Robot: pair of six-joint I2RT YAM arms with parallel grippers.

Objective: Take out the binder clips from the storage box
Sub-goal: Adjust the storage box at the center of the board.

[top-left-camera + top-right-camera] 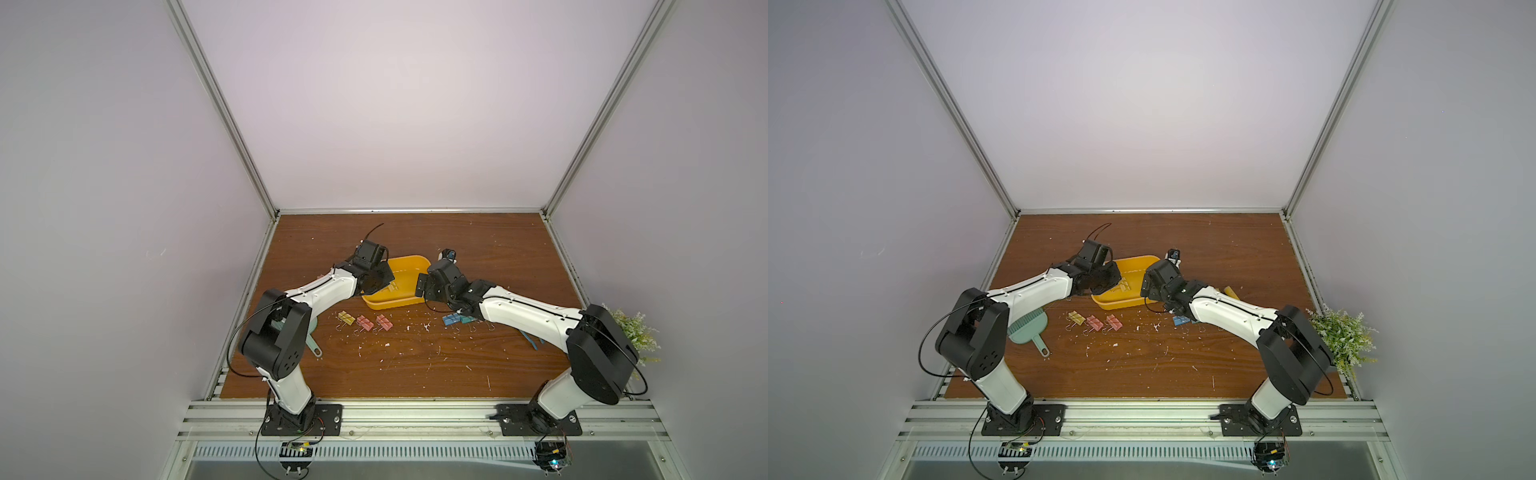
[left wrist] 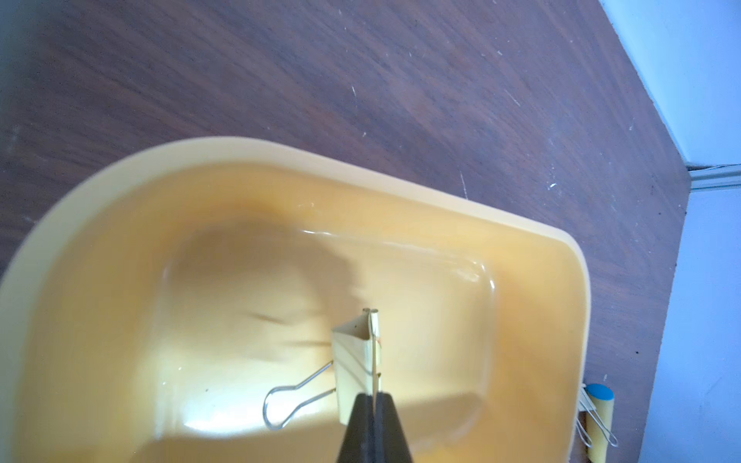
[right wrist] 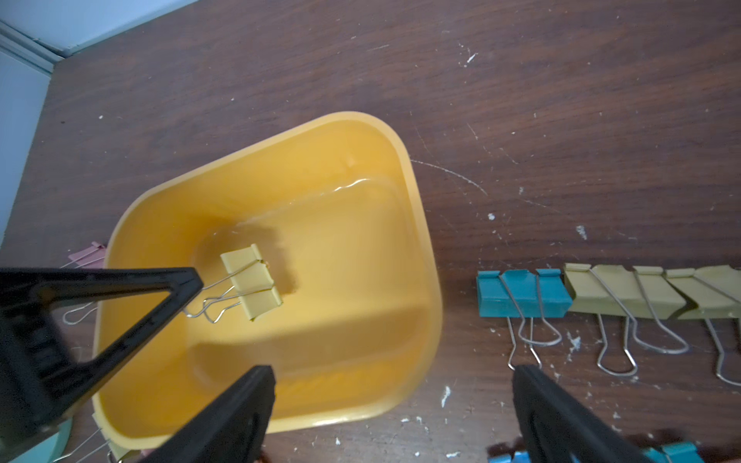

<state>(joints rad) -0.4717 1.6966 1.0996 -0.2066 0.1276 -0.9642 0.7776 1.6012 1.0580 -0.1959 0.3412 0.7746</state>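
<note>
The yellow storage box [image 1: 409, 258] sits mid-table, also seen in the wrist views [image 2: 577, 288] [image 3: 421, 240]. My left gripper [image 2: 375, 397] reaches into it and is shut on a wire handle of a pale yellow binder clip [image 2: 355, 360] [image 3: 252, 280]. I cannot tell whether that clip still touches the box floor. My right gripper [image 3: 393, 373] hangs open over the box's right rim, holding nothing. On the table in front of the box lie a yellow clip [image 1: 346, 318] and two pink clips [image 1: 364, 323]. A blue clip [image 3: 521, 292] and yellow clips [image 3: 625, 292] lie in a row to the right.
A teal dustpan lies under the left arm. A green plant [image 1: 1343, 336] stands at the right edge. A yellow handle [image 1: 1231, 292] shows behind the right arm. White scraps [image 1: 426, 327] are scattered over the wood.
</note>
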